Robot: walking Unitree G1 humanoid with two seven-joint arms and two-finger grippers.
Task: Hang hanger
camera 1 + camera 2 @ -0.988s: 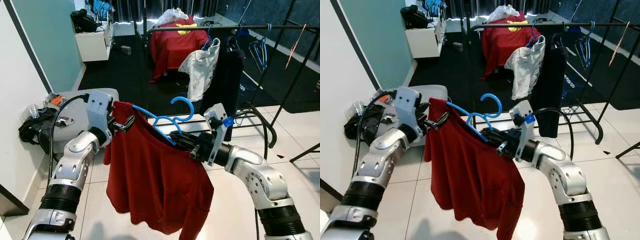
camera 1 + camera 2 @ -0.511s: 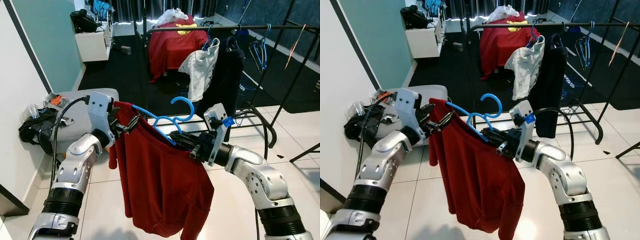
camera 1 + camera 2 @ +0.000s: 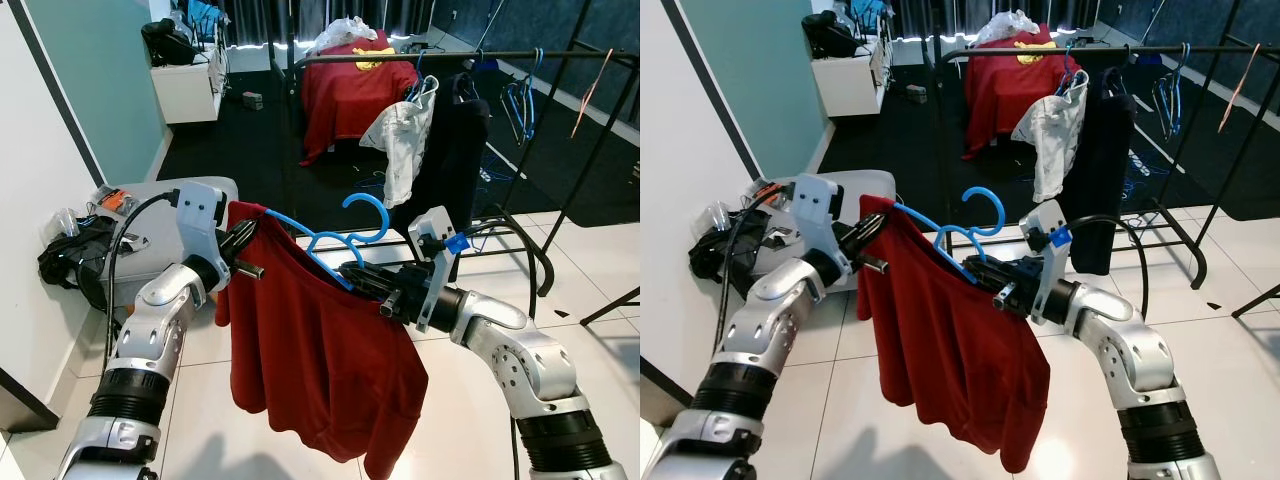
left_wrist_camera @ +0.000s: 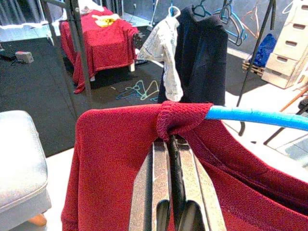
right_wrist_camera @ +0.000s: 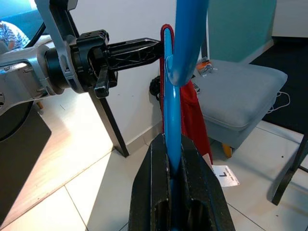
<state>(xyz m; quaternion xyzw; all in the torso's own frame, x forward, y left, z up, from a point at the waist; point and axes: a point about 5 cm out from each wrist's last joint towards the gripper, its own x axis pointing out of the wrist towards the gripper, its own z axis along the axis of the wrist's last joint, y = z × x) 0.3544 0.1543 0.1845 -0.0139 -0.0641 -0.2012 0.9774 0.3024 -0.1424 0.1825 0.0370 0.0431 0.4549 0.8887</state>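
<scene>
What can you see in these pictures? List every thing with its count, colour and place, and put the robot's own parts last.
hanger: one, blue, held up between the two grippers
red garment: one, dark red, draped on the hanger
clothes rail: one, black, behind on the right
white garment: one, hung on the rail
dark garment: one, hung beside the white one
red cloth: one, with a yellow mark, far behind
grey seat: one, by the left wall
left gripper: shut on the red garment's shoulder
right gripper: shut on the hanger
</scene>
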